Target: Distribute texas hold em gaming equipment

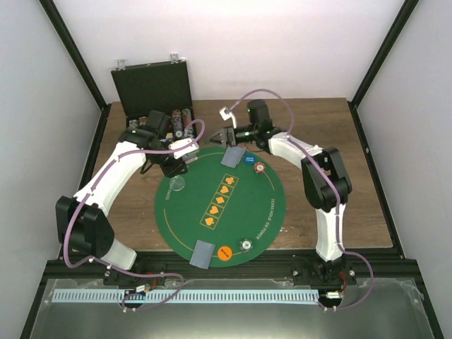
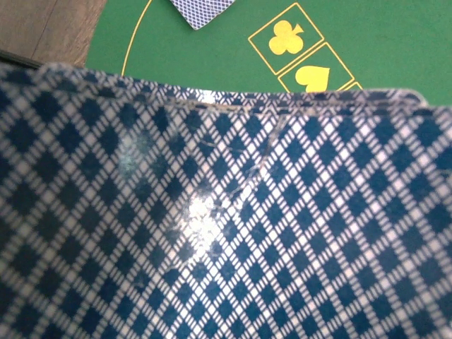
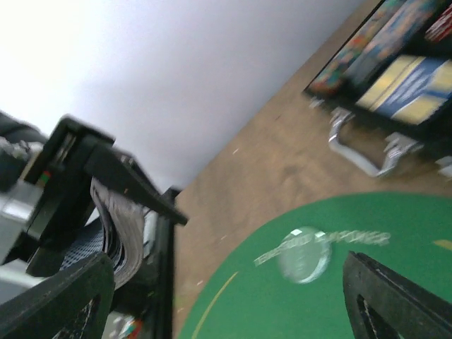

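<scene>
My left gripper (image 1: 176, 162) is shut on a deck of cards (image 2: 226, 212) with blue diamond backs at the mat's far-left edge; the deck hides its fingers in the left wrist view. The deck also shows in the right wrist view (image 3: 116, 226). My right gripper (image 1: 227, 135) is open and empty above the mat's far edge, its fingers (image 3: 395, 296) wide apart. A dealt card (image 1: 232, 157), a blue chip (image 1: 249, 159) and a red-and-white chip (image 1: 260, 168) lie at the far side. A clear disc (image 1: 178, 185) lies at the left, also seen in the right wrist view (image 3: 304, 254). A card (image 1: 203, 253), an orange chip (image 1: 224, 253) and a silvery chip (image 1: 246, 244) lie at the near side.
The round green felt mat (image 1: 261, 205) lies mid-table with yellow suit marks (image 1: 219, 201) down its middle. The open black case (image 1: 152, 88) holding rows of chips stands at the back left, also in the right wrist view (image 3: 395, 63). White walls close in the table.
</scene>
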### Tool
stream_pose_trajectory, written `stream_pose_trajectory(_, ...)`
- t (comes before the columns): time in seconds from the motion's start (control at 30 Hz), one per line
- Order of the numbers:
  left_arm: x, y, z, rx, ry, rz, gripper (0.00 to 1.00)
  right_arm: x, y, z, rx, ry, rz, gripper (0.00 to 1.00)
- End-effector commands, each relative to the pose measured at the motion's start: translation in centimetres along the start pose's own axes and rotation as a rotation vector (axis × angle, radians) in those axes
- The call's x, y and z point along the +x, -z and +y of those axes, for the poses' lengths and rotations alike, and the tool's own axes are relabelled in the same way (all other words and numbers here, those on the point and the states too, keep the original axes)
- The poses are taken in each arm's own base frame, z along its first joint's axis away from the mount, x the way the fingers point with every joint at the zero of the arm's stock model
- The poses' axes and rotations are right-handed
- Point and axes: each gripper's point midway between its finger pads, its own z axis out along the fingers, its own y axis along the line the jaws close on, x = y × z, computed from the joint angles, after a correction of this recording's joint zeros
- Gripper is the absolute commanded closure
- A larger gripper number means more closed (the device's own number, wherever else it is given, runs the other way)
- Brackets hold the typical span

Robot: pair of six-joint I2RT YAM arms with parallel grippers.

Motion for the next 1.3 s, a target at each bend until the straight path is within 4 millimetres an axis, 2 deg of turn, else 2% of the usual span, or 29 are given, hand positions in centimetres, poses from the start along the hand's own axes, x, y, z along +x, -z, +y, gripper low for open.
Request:
stream_pose_trajectory(0.0,-1.2,1.2,-0.7,0.02,-0.015,-0.049,0.53,1.3,-1.7,5.9,-0.25,-0.011,0.097,0.12)
stream_pose_trajectory(0.13,-1.1,1.1,-0.7,0.019,-0.013,-0.045,0.53,2.2,-2.6,6.5,-0.299,-0.014,0.115,0.11)
stream_pose_trajectory(0.3,-1.2,1.2,-0.6,0.017,-0.012,-0.048,0.53,3.2,-4.1,6.2,-0.317,-0.064,0.122,0.12)
stream_pose_trajectory(0.4,-1.2,1.2,-0.6,0.019,-0.011,-0.051,0.53,3.0,-5.0,5.3,-0.292,-0.091,0.108,0.15)
stream_pose_trajectory(0.53,-1.3,1.3,-0.7,0.021,-0.014,-0.054,0.53,2.4,-5.6,5.4,-0.318,-0.104,0.103,0.23)
stream_pose_trajectory(0.7,-1.3,1.2,-0.7,0.026,-0.012,-0.055,0.53,2.1,-5.8,5.4,-0.353,-0.143,0.095,0.25)
stream_pose_trajectory(0.97,-1.3,0.8,-0.4,0.015,-0.009,-0.048,0.53,2.8,-7.4,5.3,-0.35,-0.176,0.124,0.21)
stream_pose_trajectory(1.27,-1.2,0.6,-0.2,0.006,-0.01,-0.041,0.53,3.2,-7.4,6.3,-0.384,-0.157,0.168,0.16)
